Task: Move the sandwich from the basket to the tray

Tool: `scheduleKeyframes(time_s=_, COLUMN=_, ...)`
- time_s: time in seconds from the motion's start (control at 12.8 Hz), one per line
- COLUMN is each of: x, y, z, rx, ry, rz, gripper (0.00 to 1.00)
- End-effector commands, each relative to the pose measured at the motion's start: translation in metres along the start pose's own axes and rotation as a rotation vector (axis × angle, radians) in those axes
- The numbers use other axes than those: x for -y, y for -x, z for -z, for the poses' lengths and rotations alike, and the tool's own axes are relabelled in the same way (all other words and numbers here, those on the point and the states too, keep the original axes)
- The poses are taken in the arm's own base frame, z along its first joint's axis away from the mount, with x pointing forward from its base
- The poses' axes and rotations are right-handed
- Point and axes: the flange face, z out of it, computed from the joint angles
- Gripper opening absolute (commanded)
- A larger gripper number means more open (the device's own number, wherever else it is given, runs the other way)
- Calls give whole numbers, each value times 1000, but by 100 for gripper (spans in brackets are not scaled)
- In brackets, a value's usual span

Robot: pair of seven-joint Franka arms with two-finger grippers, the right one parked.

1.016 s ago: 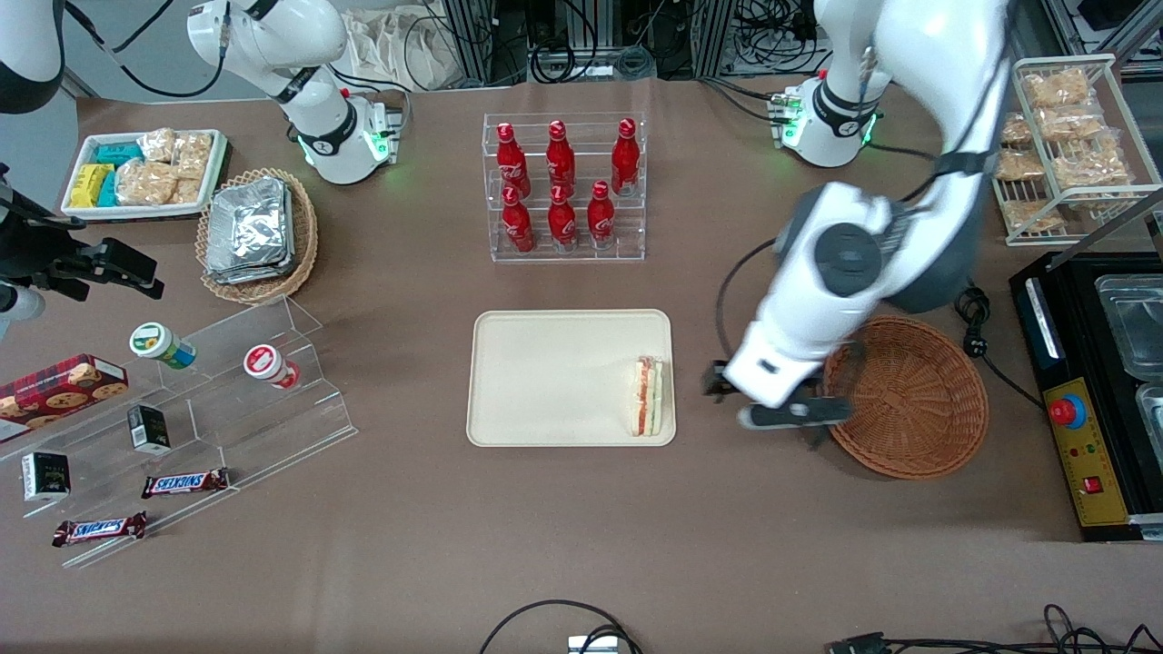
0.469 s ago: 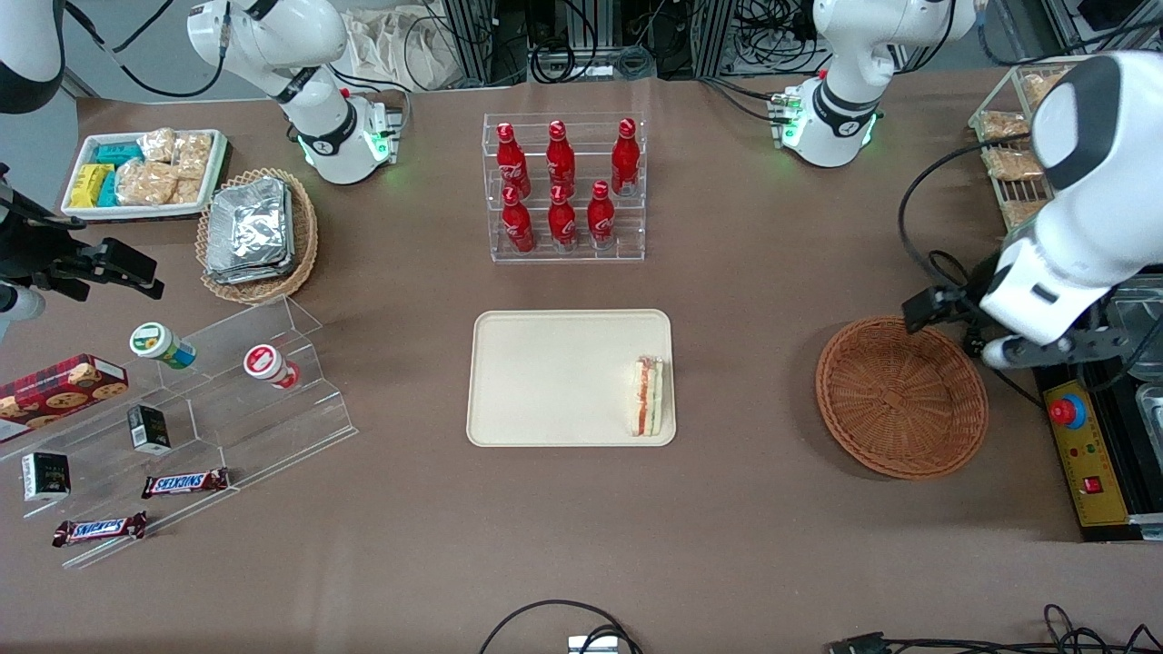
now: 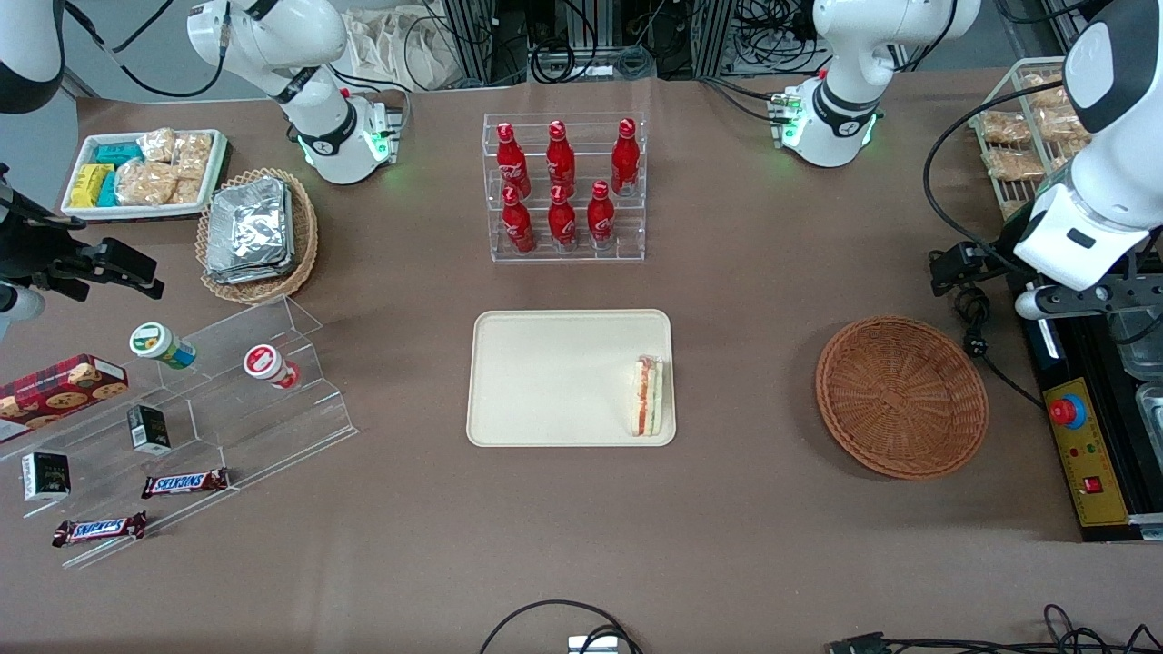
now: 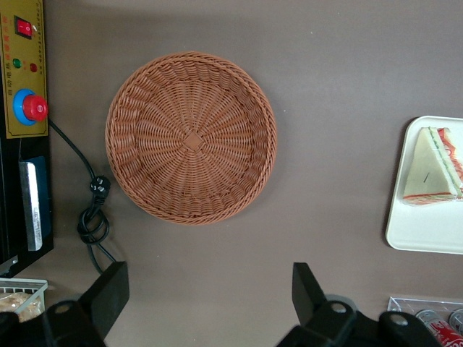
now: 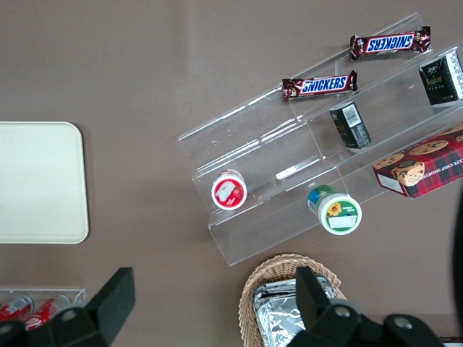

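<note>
The sandwich (image 3: 647, 396) (image 4: 432, 168), a pale wedge with red and green filling, lies on the cream tray (image 3: 545, 381) (image 4: 427, 231) at the edge nearest the working arm. The reddish-brown wicker basket (image 3: 901, 396) (image 4: 192, 137) stands empty beside the tray. My left gripper (image 3: 995, 282) (image 4: 208, 293) hangs high above the table at the working arm's end, farther from the front camera than the basket. It is open with nothing between its fingers.
A rack of red bottles (image 3: 563, 186) stands farther from the front camera than the tray. A black appliance with a red button (image 3: 1081, 409), a wire shelf of snack packets (image 3: 1036, 136) and a coiled cable (image 3: 972, 318) (image 4: 94, 210) sit near the gripper. An acrylic step display (image 3: 209, 400) is toward the parked arm's end.
The left arm has swung from beside the basket's tray-side rim out past the basket toward its own end of the table and risen. The sandwich and basket have not moved.
</note>
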Motion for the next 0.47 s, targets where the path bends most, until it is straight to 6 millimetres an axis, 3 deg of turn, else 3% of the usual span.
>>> scheduleKeyframes(time_s=0.0, x=4, y=6, z=3, rx=-5, ry=-38, rz=14, gripper=100)
scheduleKeyframes(time_s=0.39, x=4, y=6, z=6, rx=-2, ry=-39, rz=78, gripper=100)
